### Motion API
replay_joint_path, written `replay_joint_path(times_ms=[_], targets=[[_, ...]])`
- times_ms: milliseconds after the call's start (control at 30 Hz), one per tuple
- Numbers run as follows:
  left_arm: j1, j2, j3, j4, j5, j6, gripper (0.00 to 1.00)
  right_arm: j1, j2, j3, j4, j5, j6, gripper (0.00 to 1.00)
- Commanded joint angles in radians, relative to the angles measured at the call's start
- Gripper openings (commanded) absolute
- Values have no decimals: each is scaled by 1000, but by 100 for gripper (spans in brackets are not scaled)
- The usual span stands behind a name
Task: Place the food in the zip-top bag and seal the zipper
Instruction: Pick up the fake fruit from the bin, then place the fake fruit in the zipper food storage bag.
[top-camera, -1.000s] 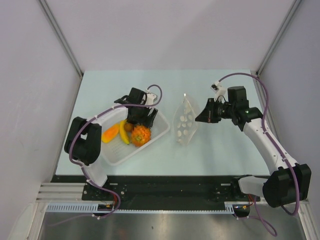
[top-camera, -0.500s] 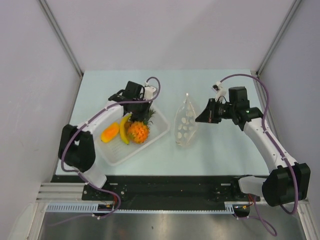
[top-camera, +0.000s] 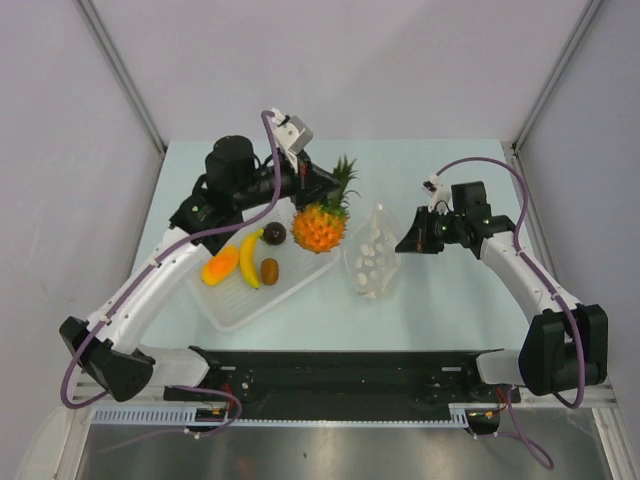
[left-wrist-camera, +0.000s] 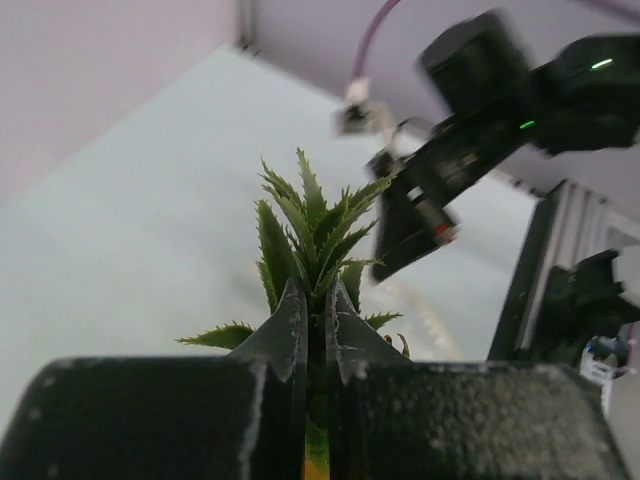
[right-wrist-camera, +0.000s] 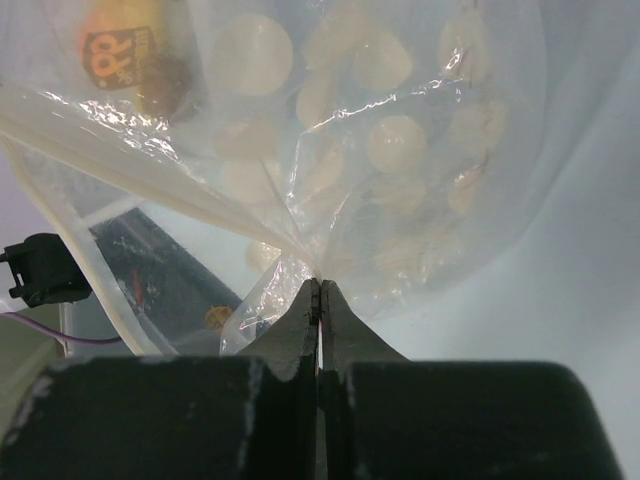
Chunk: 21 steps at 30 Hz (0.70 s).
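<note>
Your left gripper (left-wrist-camera: 315, 300) has just snapped narrow onto the green crown (left-wrist-camera: 312, 225) of the pineapple (top-camera: 319, 228) and lifted it out of the basket (top-camera: 232, 308). A second ago those jaws stood wide over the fruit down there. The pineapple now hangs in the air at about 9 o'clock of the zip-top bag (top-camera: 372, 262), near it but not touching. The first piece is on its way, and from above nothing seems to lie in the bag yet.

Your right gripper (right-wrist-camera: 319, 290) is pinched tight on a fold of the bag's film at its 3 o'clock side, holding the bag up off the table (top-camera: 450, 300). These views do not tell you whether the mouth gapes wide enough, so judge that before you lower.

In the basket, at about 8 o'clock of the pineapple, lie the banana (top-camera: 247, 260), the orange piece (top-camera: 220, 265), the dark brown fruit (top-camera: 274, 233) and a brown piece (top-camera: 269, 270). The bag's wall faces the pineapple, and the spread leaves could snag the film.
</note>
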Motion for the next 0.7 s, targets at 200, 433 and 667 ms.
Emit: replay_joint_path(times_ms=[200, 433, 667], targets=[[-344, 77, -44, 462, -146, 111, 0, -28, 31, 17, 46, -90, 7, 0], [-385, 168, -225, 704, -354, 289, 0, -68, 34, 16, 53, -213, 27, 0], [-387, 195, -388, 882, -603, 404, 0, -128, 57, -1, 103, -406, 107, 0]])
